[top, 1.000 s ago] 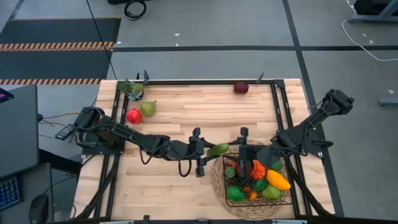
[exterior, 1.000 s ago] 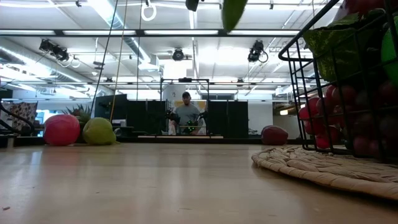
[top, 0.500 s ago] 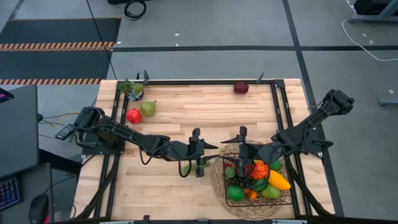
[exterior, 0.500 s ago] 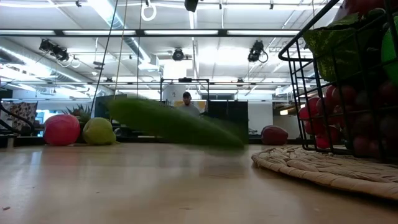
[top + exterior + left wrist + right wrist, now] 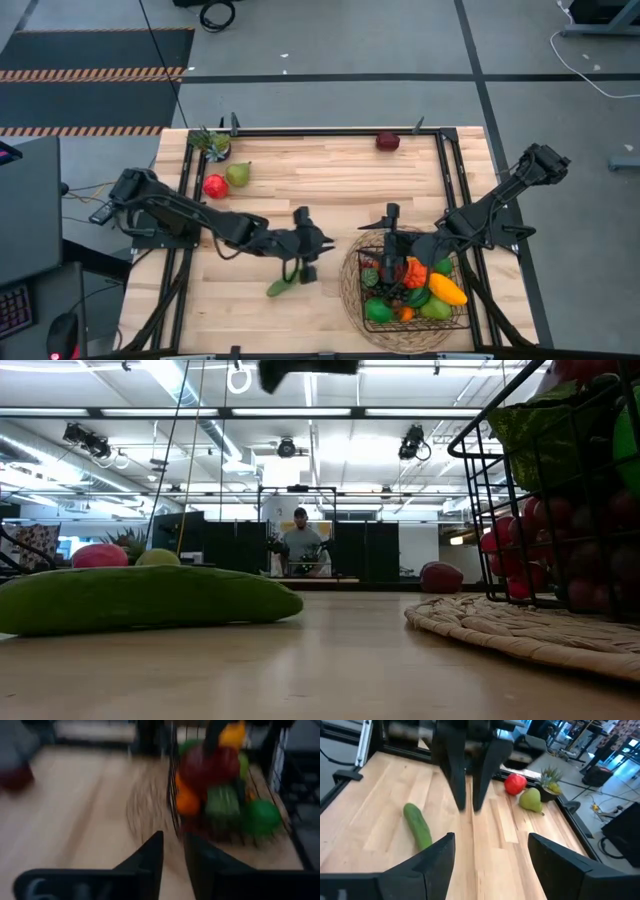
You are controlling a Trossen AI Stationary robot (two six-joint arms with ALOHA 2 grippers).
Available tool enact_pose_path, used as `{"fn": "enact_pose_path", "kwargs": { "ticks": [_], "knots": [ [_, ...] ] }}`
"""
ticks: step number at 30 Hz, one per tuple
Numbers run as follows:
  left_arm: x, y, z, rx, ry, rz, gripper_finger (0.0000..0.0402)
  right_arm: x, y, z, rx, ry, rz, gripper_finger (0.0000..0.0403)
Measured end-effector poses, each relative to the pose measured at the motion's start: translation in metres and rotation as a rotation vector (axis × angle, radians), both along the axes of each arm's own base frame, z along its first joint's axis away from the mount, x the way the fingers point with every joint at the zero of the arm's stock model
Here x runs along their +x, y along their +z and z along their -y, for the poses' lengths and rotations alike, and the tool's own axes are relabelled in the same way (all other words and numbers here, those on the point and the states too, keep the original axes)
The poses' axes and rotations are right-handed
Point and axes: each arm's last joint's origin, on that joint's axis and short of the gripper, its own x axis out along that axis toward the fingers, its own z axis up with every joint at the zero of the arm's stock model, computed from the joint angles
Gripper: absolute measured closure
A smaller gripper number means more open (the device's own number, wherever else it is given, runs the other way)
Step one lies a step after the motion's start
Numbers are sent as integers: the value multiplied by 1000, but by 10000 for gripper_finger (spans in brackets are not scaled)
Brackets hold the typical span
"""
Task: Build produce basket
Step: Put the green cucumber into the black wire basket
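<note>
The green cucumber (image 5: 282, 287) lies on its side on the wooden table, left of the basket; it also shows in the low view (image 5: 150, 600) and the right wrist view (image 5: 417, 827). The black wire basket (image 5: 455, 320) holds several fruits and vegetables and stands on a round woven mat (image 5: 349, 290). My left gripper (image 5: 318, 240) hangs above the table, up and slightly to the right of the cucumber, its fingers (image 5: 150, 857) a narrow gap apart and empty. My right gripper (image 5: 385, 240) is open and empty over the basket's far left corner.
A red apple (image 5: 215, 185), a green pear (image 5: 238, 175) and a small spiky green plant (image 5: 210, 143) sit at the far left. A dark red fruit (image 5: 388, 141) sits at the far edge. Bare wood lies between them and the basket. A person stands far behind the table (image 5: 300, 545).
My left gripper has let go of the cucumber and gone toward the table's left edge. The cucumber has fallen from the height of the basket's left rim and now lies on the table, nearer the front edge.
</note>
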Motion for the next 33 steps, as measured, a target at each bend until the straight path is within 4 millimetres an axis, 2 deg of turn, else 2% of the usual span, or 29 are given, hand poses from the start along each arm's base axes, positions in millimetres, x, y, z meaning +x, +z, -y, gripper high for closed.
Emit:
{"fn": "enact_pose_path", "kwargs": {
  "ticks": [3, 5, 10, 16, 23, 33],
  "knots": [
    [-19, 2, 2, -85, 14, -142, 289, -1, 1, -1, -8, -11, 6, 148],
    [-29, -4, 5, -136, 58, -232, 267, -2, 2, -1, -6, -12, 13, 148],
    [-40, -35, 16, -331, 142, -509, 209, -6, 7, 0, 12, -12, 31, 147],
    [-36, -58, 29, -401, 174, -612, 148, -11, 10, -2, 22, 3, 37, 148],
    [-30, -87, 36, -500, 226, -757, 104, -13, 10, -2, 20, 4, 31, 148],
    [-24, -116, 41, -499, 255, -853, 88, -13, 10, -2, 18, 4, 28, 148]
  ]
}}
